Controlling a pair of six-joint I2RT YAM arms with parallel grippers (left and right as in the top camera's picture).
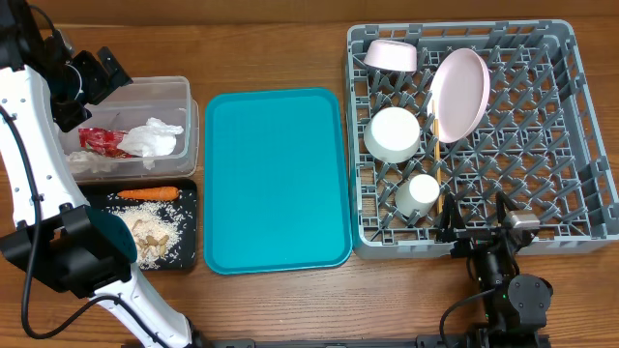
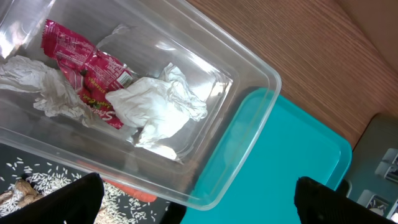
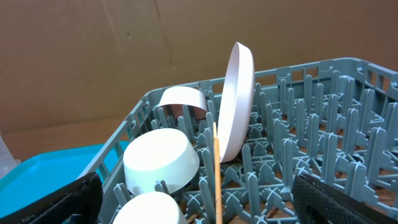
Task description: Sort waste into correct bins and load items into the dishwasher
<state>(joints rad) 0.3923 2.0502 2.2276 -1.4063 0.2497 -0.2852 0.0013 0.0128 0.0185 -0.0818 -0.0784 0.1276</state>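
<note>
The clear tub (image 1: 179, 92) holds the red wrapper (image 1: 97, 142) and white tissue (image 1: 152, 137). The black tray (image 1: 189, 217) holds the carrot (image 1: 147, 193) and food scraps with rice (image 1: 150, 237). My left gripper (image 1: 97, 72) is open and empty above the tub; its wrist view shows the wrapper (image 2: 87, 68) and tissue (image 2: 158, 102) inside. The grey rack (image 1: 571, 135) holds the plate (image 1: 459, 92), two bowls (image 1: 391, 55) (image 1: 392, 133), the cup (image 1: 421, 191) and chopsticks (image 1: 436, 155). My right gripper (image 1: 476, 232) is open and empty at the rack's front edge.
The teal tray (image 1: 276, 179) lies bare between the bins and the rack. In the right wrist view the plate (image 3: 237, 99) stands on edge between pegs, with a chopstick (image 3: 217, 174) lying just in front of it.
</note>
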